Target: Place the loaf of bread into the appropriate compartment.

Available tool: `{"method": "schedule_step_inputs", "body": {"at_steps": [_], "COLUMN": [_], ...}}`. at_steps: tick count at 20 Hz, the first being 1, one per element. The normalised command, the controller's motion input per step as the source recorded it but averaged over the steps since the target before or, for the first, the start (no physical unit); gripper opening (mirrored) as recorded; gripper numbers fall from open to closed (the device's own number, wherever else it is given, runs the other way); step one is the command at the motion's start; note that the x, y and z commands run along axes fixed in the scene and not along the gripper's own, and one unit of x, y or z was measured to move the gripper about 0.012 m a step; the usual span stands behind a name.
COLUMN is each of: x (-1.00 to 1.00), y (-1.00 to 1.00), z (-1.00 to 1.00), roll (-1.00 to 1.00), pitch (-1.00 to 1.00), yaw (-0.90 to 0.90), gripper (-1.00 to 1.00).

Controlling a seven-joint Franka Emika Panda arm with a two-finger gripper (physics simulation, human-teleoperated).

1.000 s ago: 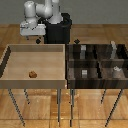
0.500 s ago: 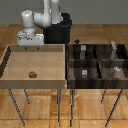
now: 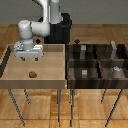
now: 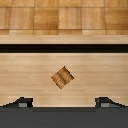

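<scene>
Two supports stand side by side on thin metal legs over a wood-plank floor point(image 3: 100, 30). Pale-wood tray point(image 3: 10, 75) on the exterior view's left: the loaf of bread point(image 3: 33, 74) lies on its bottom, alone, a small gap from the front wall. Dark partitioned box point(image 3: 70, 70) on the exterior view's right: four cells, with a small grey cube point(image 3: 84, 73) and a small white object point(image 3: 117, 69) resting in the front cells.

a bare simulated test room: parquet floor point(image 3: 100, 32), two thin-legged tables point(image 3: 60, 92), a robot arm point(image 3: 47, 20).
</scene>
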Motion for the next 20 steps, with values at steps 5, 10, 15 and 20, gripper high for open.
{"method": "schedule_step_inputs", "body": {"at_steps": [5,10,15,20], "x": [0.00,0.04,0.00,0.00], "y": [0.00,0.00,0.00,0.00], "z": [-1.00,-0.60,-0.40,-0.20], "roll": [0.00,0.00,0.00,0.00], "pitch": [0.00,0.00,0.00,0.00], "yaw": [0.00,0.00,0.00,0.00], "gripper": [1.00,1.00,1.00,-1.00]}}
